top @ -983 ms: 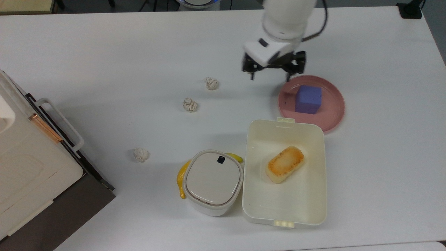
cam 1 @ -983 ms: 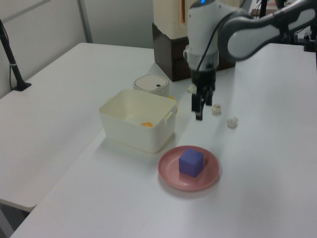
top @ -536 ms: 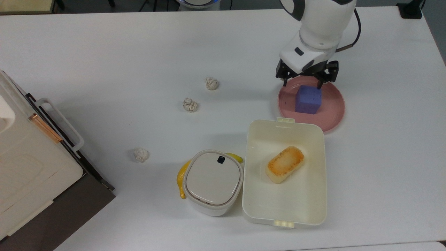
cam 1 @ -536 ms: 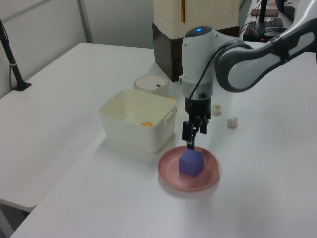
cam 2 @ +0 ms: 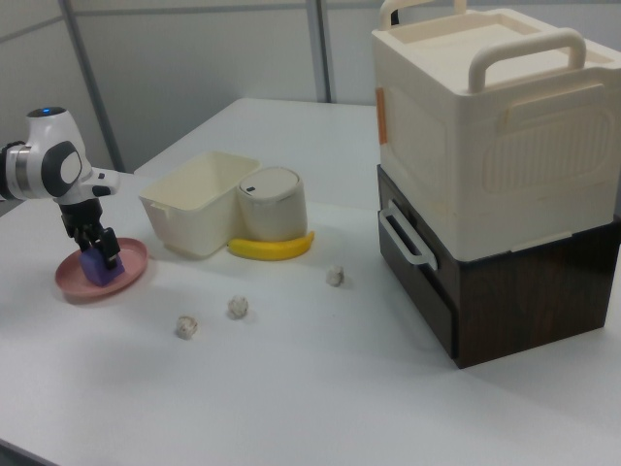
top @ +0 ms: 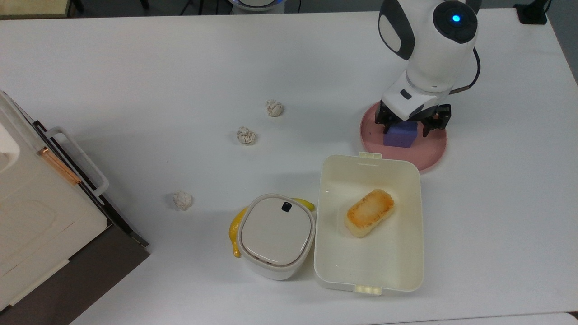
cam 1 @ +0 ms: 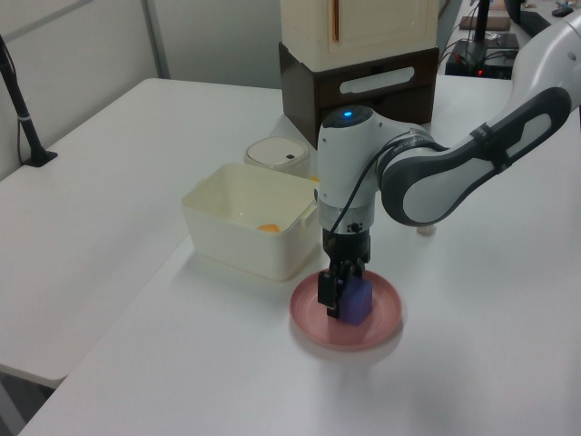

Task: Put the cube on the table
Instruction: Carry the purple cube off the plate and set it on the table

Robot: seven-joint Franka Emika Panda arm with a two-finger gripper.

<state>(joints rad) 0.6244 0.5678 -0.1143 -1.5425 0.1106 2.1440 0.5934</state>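
The cube (top: pixel 399 136) is seen resting on the pink plate (top: pixel 431 155), well inside its rim, with the white table (top: pixel 180 67) all around. It is straddled by the gripper (top: pixel 410 128), whose fingers are spread, one at each side, and not yet pressed against it. If the fingers are closed off-centre, the cube could be twisted or pushed across the plate, and the plate might be dragged against the nearby cream box (top: pixel 408 253).
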